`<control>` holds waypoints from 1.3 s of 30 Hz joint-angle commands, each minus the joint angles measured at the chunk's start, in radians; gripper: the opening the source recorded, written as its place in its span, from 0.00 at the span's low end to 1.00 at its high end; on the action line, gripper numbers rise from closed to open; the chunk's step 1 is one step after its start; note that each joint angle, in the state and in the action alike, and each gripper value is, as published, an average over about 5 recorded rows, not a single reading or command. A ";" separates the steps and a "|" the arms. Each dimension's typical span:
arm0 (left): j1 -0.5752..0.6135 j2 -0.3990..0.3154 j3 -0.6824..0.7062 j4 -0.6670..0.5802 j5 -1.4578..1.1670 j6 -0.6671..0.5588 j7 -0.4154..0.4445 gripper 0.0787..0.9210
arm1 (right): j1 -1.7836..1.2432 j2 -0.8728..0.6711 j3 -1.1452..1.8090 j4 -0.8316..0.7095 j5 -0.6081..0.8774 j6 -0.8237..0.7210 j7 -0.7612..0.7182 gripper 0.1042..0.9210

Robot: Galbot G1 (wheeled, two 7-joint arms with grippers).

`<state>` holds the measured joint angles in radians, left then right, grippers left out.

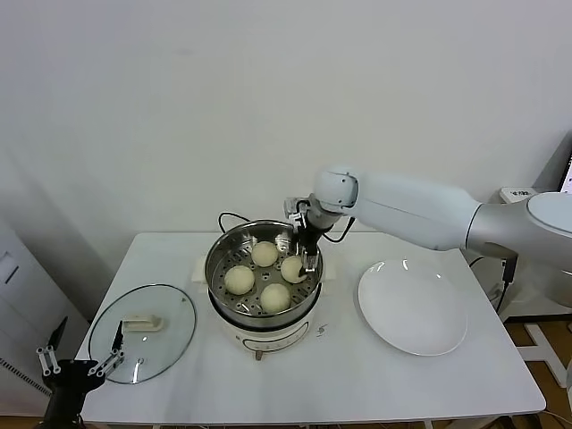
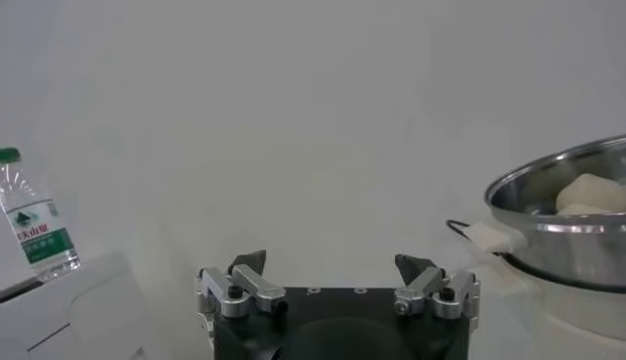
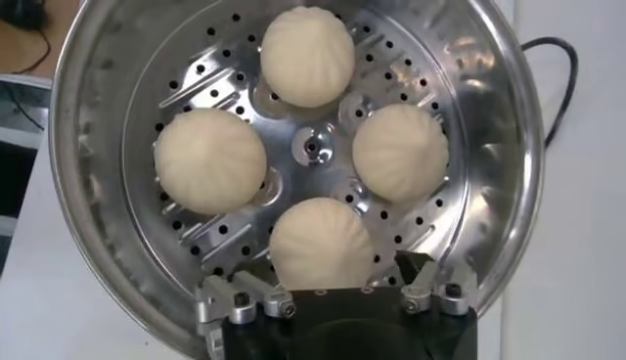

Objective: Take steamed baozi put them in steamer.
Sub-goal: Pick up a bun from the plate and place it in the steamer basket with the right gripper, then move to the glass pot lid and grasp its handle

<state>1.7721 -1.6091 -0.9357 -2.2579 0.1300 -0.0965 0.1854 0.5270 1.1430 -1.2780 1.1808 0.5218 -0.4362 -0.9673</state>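
The right arm (image 1: 420, 210) is a smooth, glossy white shell, thick and rounded, with a bulbous joint housing near the wrist and thin black cables looping beside it. The right gripper (image 3: 337, 284) has a matte black body carrying silver metal linkages fixed with dark screws. The left gripper (image 2: 333, 266) is built alike, with dark pointed tips.

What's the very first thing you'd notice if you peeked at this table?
Four pale baozi sit in a ring on the holey floor of the shiny steamer in the middle of the white table. The right end effector, open, hangs just over the bun nearest the plate. A glass lid lies on the steamer's other side.
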 commanded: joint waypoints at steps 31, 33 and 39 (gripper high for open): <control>-0.060 0.046 0.034 0.010 0.115 0.015 -0.011 0.88 | -2.035 -0.076 1.921 0.602 0.013 0.616 0.974 0.88; -0.064 0.049 0.033 0.027 0.144 -0.001 -0.012 0.88 | -2.111 -0.024 1.959 0.639 -0.012 0.615 0.940 0.88; -0.067 0.072 0.022 0.108 0.255 -0.090 -0.021 0.88 | -2.253 0.080 2.027 0.720 -0.040 0.624 0.858 0.88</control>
<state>1.7105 -1.5579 -0.9060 -2.2359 0.2468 -0.0986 0.1740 -1.2008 1.0355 0.3928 1.6721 0.6370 0.1494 -0.0235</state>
